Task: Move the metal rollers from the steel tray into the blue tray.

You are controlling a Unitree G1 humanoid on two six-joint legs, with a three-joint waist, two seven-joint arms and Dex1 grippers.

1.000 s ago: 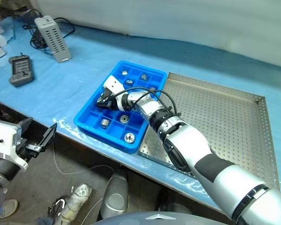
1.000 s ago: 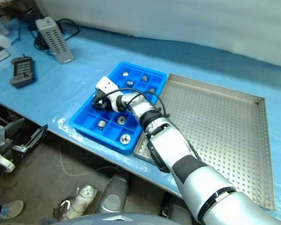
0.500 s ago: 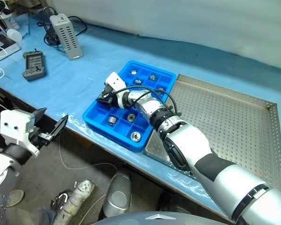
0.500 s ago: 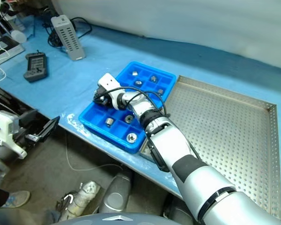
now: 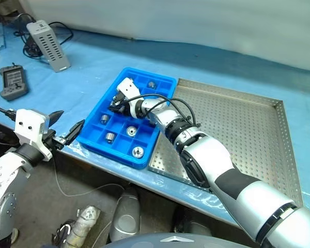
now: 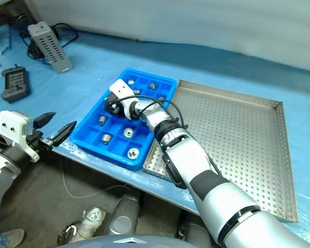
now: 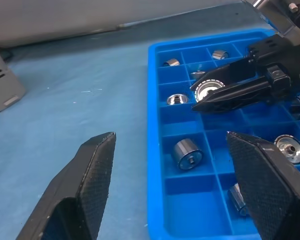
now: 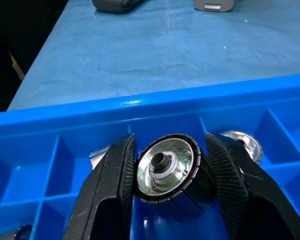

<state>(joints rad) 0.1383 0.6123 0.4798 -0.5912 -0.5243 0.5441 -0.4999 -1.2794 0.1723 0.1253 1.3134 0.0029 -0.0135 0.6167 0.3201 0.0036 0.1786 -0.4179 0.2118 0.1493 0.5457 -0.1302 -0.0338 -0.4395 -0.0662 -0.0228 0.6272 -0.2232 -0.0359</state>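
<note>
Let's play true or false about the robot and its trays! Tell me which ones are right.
1. The right gripper holds a metal roller over the blue tray. True.
2. The steel tray is full of rollers. False: no rollers show on it.
3. The left gripper is shut tight. False: its fingers stand apart, holding nothing.
4. The blue tray lies beside the steel tray. True.
5. A grey box sits inside the blue tray. False: it lies on the table, apart from it.
</note>
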